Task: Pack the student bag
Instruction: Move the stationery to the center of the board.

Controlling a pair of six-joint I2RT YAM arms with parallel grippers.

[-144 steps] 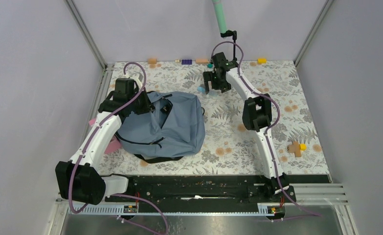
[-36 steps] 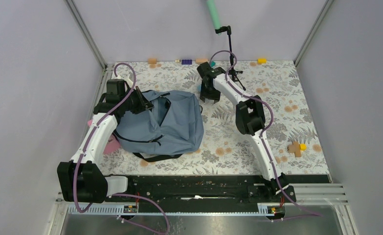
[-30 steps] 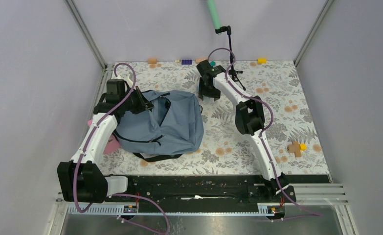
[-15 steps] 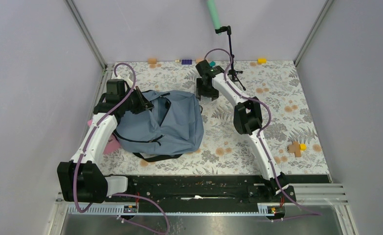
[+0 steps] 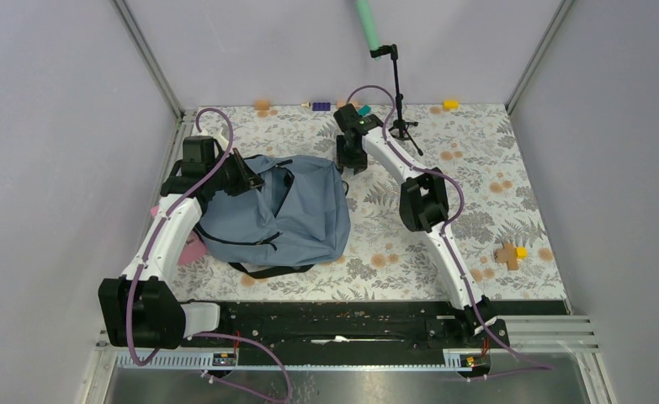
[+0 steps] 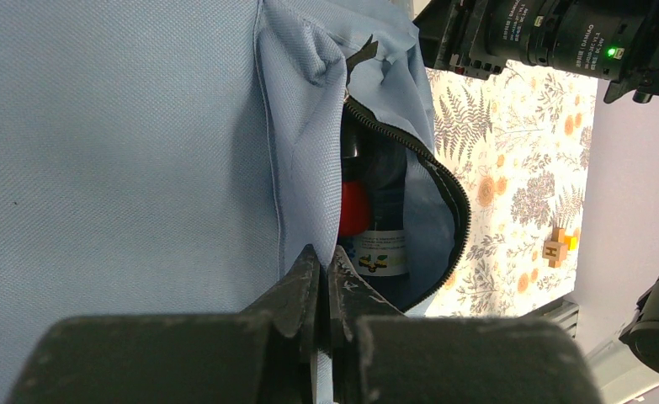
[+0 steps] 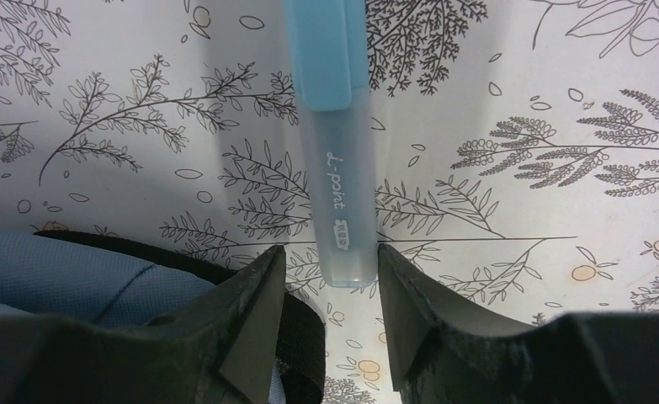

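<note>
The student bag [image 5: 279,215], grey-blue and soft, lies left of centre with its zipper open. My left gripper [image 5: 243,178] is shut on the fabric edge of the bag's opening [image 6: 324,268] and holds it up. Inside the opening I see a dark labelled bottle [image 6: 382,249] and something red [image 6: 353,209]. My right gripper [image 5: 348,160] hangs low over the table by the bag's far right corner. Its jaws are open and straddle the near end of a light blue pen [image 7: 332,160] that lies on the floral table, with a gap on the left side [image 7: 330,261].
A black strap [image 7: 309,337] of the bag lies under the right gripper's left finger. A small black tripod [image 5: 399,118] holding a green stick stands just behind the right arm. Small blocks [image 5: 321,106] line the far edge. A wooden cross block [image 5: 508,253] sits at right, something pink [image 5: 193,250] beside the bag.
The right gripper has shifted left toward the bag's corner and its jaws have narrowed around the pen. The left gripper has tilted a little and the bag has hardly moved.
</note>
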